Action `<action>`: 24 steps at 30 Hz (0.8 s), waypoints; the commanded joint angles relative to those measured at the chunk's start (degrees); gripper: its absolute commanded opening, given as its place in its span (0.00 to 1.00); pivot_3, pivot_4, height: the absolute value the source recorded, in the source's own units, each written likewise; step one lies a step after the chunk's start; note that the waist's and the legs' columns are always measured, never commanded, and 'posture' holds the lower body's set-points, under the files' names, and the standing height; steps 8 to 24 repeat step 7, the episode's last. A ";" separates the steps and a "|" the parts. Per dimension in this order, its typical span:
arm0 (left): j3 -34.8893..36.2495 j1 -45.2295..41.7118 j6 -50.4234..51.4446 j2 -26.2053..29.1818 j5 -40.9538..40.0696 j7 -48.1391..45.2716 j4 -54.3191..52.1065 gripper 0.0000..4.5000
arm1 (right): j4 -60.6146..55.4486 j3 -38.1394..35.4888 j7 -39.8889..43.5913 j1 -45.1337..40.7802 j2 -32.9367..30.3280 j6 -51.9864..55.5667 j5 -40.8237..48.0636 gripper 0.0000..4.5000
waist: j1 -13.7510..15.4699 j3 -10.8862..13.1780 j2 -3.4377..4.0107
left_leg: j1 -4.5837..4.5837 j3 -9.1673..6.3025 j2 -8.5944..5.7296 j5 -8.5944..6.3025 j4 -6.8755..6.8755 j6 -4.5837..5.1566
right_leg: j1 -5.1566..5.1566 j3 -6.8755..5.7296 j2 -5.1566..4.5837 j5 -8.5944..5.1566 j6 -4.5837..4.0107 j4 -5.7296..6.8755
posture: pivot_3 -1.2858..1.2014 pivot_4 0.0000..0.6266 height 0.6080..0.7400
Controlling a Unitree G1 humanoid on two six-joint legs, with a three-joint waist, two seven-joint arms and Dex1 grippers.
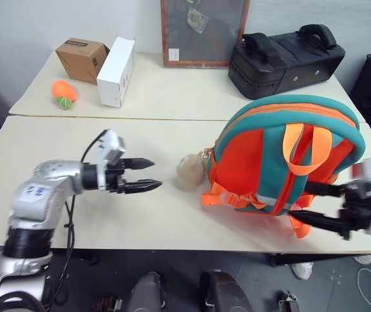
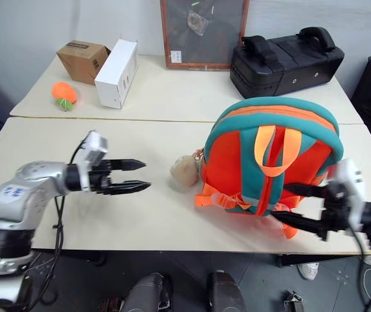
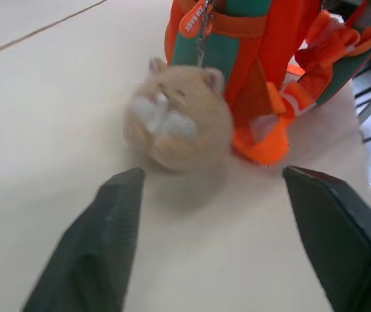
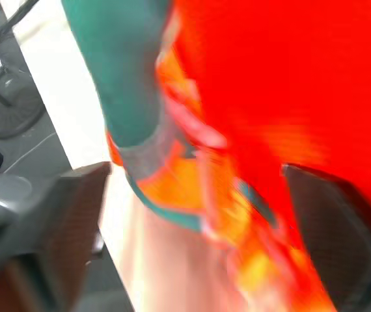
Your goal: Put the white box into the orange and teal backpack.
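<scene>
Orange-and-teal fabric backpack [image 1: 283,159] stands upright on the pale counter [image 1: 75,143], not yet finished with; left claw [image 1: 148,175] and right claw [image 1: 312,205] flank it, spread, empty.

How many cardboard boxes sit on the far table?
2. A brown cardboard box stands at the far table's left end, and a taller white carton leans right beside it. More may be hidden behind the backpack.

Office-like room: pale tables [image 1: 140,214], cables [image 1: 368,279]
</scene>
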 commanded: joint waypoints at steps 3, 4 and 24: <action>19.24 7.87 9.43 12.52 -13.64 -5.62 -8.71 0.99 | 19.42 -11.86 11.53 0.62 -9.89 -0.12 -2.86 1.00 | -0.34 0.02 -0.03 | 0.22 0.02 0.00 -0.06 -0.26 0.03 | 0.09 0.00 -0.02 -0.05 -0.10 -0.09 | 0.52 0.24 1.00; 21.99 7.36 10.97 13.32 -15.49 -4.43 -8.18 0.99 | 22.60 -11.63 12.97 0.21 -11.30 -1.30 -4.19 1.00 | -0.15 0.02 -0.03 | 0.40 0.03 0.01 -0.08 -0.27 0.00 | 0.26 -0.02 -0.02 -0.09 -0.17 -0.12 | 0.52 0.24 1.00; 25.52 5.51 12.48 14.76 -17.41 -0.89 -6.76 0.99 | 29.45 -8.73 15.43 -3.44 -13.60 -4.43 -6.56 1.00 | -0.03 0.01 -0.02 | 0.66 -0.04 0.03 -0.13 -0.32 -0.02 | 0.51 -0.04 -0.01 -0.15 -0.28 -0.18 | 0.52 0.24 1.00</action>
